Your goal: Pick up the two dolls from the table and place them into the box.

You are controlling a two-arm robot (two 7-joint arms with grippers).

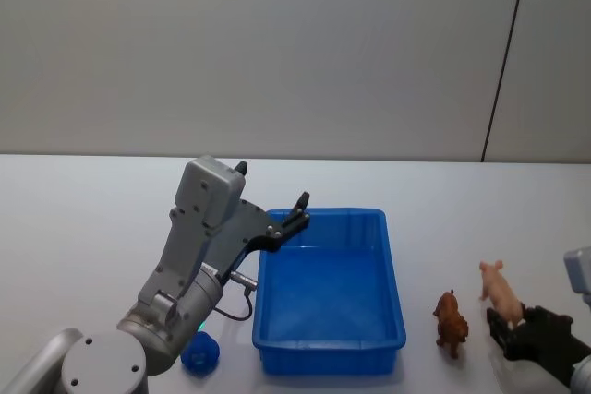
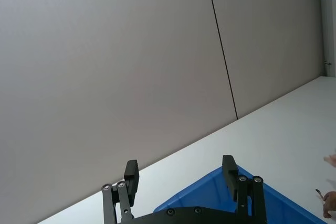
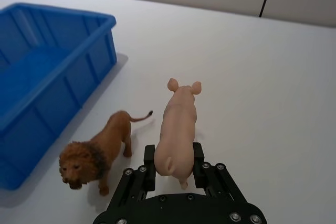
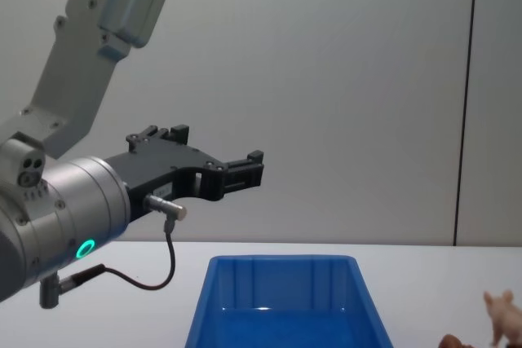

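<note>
A peach pig doll (image 1: 499,291) (image 3: 177,127) stands on the white table (image 1: 83,228), right of the blue box (image 1: 396,274) (image 3: 79,72). My right gripper (image 1: 511,328) (image 3: 174,162) is shut on the pig's hindquarters, one finger on each flank. A brown lion doll (image 1: 451,320) (image 3: 100,150) stands free between the pig and the box. A small rounded blue toy (image 1: 199,353) lies on the table left of the box, beside my left arm. My left gripper (image 1: 297,209) (image 2: 180,174) (image 4: 254,167) hangs open and empty above the box's far left corner.
The box (image 4: 281,260) looks empty inside. A grey wall with a dark vertical seam runs behind the table. Bare tabletop extends to the far left and far right of the box.
</note>
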